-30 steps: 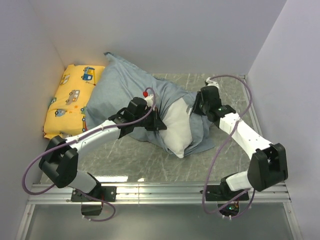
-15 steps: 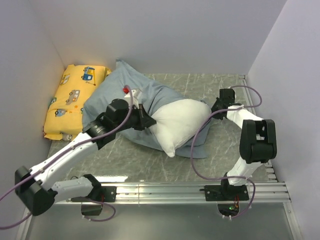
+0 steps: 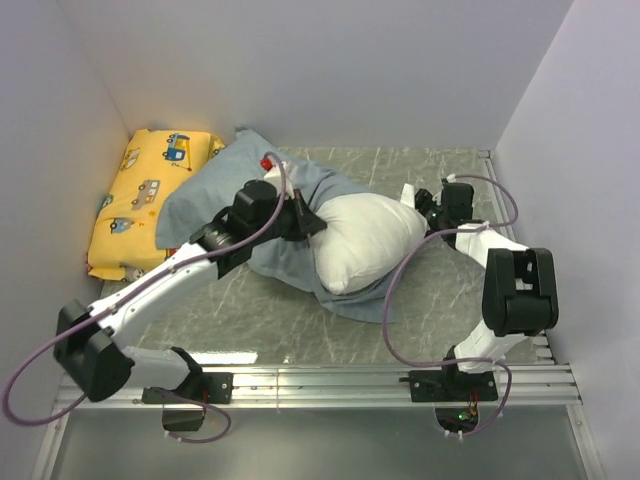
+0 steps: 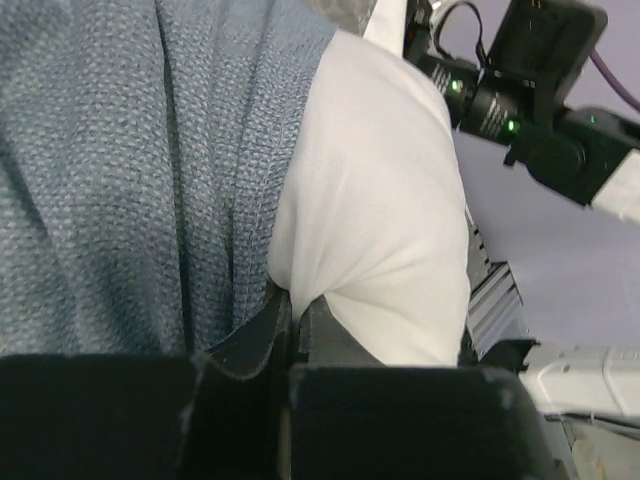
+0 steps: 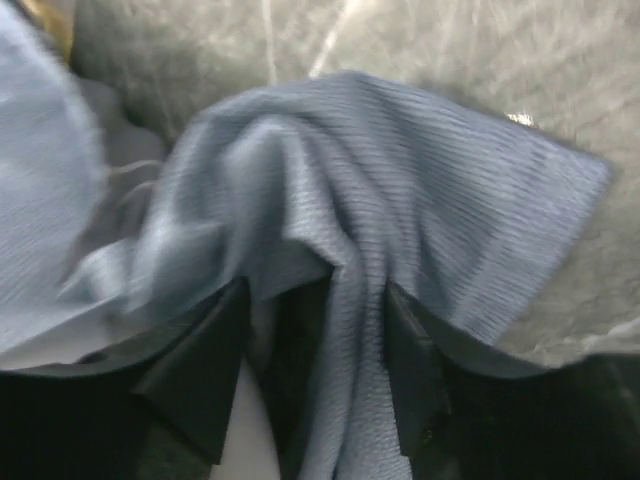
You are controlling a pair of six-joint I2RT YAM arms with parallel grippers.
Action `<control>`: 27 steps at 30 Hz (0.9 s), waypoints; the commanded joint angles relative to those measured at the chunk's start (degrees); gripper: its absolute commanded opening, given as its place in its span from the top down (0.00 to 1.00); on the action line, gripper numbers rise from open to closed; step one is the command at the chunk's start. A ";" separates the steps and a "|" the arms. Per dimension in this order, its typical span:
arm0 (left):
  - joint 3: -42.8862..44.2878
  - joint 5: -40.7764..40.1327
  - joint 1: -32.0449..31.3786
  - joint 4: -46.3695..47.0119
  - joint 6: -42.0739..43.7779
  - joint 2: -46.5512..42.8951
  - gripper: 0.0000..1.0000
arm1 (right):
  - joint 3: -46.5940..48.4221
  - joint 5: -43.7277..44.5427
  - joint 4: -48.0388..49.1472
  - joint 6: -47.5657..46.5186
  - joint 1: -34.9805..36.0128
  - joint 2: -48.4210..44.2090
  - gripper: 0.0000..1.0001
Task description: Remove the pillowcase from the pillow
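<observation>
1. my left pincer [image 4: 295, 315] is clamped on the plump white rectangular pillow [image 3: 365, 245], left end.
2. my right pincer [image 5: 312, 292] is open around a fold of the soft grey-blue fabric pillowcase [image 3: 215, 190], far right.
3. pillow centre, right half bare.

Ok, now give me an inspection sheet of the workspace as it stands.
Surface: grey marbled table.
Job's things: white pillow partly out of the grey-blue pillowcase, which is bunched to its left.
Clutter: yellow cartoon-print cushion against the left wall.
Grippers: left gripper, fingers closed at the pillowcase edge; right gripper, fingers straddling bunched pillowcase, open.
Cables: purple cables loop off both arms.
Surroundings: pale walls on three sides; metal rail at the near edge.
</observation>
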 commanded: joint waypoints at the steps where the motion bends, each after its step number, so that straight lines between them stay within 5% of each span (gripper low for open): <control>1: 8.65 -0.15 0.30 13.06 -1.79 3.76 1.00 | 0.44 -0.99 0.89 0.90 -0.28 -6.47 0.33; 9: 17.90 0.37 0.57 15.17 -3.98 13.88 1.00 | 1.14 11.14 -6.59 2.48 -7.39 -18.07 0.22; 27: 6.12 -8.07 -0.49 20.10 -11.10 10.27 1.00 | 7.74 17.76 -12.75 3.36 -11.16 -25.46 0.17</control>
